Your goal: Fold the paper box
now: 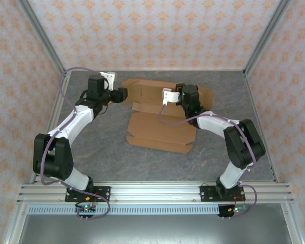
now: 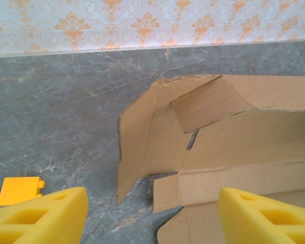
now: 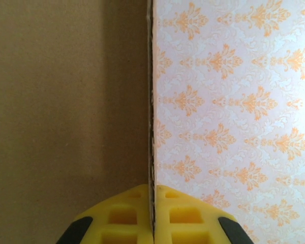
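The paper box [image 1: 160, 129] is a brown die-cut cardboard sheet lying mostly flat in the middle of the table, with its far part lifted. My right gripper [image 1: 166, 96] holds that far part; in the right wrist view its yellow fingers [image 3: 127, 218] are shut on the thin edge of a cardboard panel [image 3: 66, 101], seen edge-on. My left gripper [image 1: 126, 95] hovers at the sheet's far left end, open with nothing between its fingers [image 2: 40, 218]. Ahead of it an end flap [image 2: 137, 147] stands up and a tab [image 2: 208, 104] leans inward.
A small yellow block [image 2: 19, 189] lies on the grey table [image 1: 96, 147] just left of the left gripper. Patterned walls [image 1: 152, 30] and metal posts enclose the table on three sides. The arm bases sit on the near rail [image 1: 152, 193].
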Action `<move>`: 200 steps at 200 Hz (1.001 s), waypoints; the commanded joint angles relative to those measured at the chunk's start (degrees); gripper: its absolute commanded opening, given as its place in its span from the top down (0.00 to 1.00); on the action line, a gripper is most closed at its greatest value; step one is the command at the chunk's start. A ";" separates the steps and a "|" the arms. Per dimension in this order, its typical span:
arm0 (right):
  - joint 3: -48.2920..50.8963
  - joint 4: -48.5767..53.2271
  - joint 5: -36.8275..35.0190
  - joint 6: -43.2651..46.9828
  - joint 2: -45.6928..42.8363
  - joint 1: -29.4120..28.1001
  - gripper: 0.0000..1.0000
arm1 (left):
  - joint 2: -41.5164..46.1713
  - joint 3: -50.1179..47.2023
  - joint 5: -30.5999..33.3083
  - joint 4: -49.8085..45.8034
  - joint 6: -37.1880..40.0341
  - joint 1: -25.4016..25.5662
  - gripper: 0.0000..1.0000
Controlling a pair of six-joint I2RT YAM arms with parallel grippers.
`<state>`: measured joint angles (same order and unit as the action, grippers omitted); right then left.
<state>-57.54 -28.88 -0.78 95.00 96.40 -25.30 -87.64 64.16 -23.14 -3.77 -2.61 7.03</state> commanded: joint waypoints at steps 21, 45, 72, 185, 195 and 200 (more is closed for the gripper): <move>-3.75 12.40 6.50 -4.62 -3.23 2.64 1.00 | -0.58 1.84 -4.33 -1.60 6.01 -2.53 0.28; -5.12 14.23 8.20 -5.73 -3.13 3.35 1.00 | -1.41 2.06 -9.30 -1.76 8.93 -3.43 0.27; -6.36 14.72 7.86 -5.45 -2.06 3.56 1.00 | -3.53 4.09 -9.37 -3.64 10.17 -3.43 0.32; -5.90 12.80 5.90 -3.29 -0.46 3.20 1.00 | -13.22 24.84 -3.38 -15.19 -7.11 6.81 0.40; -6.01 12.63 5.79 -3.24 -0.41 3.15 1.00 | -15.38 27.99 -3.45 -17.64 -7.06 7.66 0.40; -6.09 12.58 5.68 -3.29 -0.42 3.13 1.00 | -16.36 29.32 -3.22 -18.77 -6.98 8.10 0.41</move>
<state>-62.26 -15.81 5.39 91.09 95.37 -21.93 -99.46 87.79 -28.88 -14.20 -5.91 13.65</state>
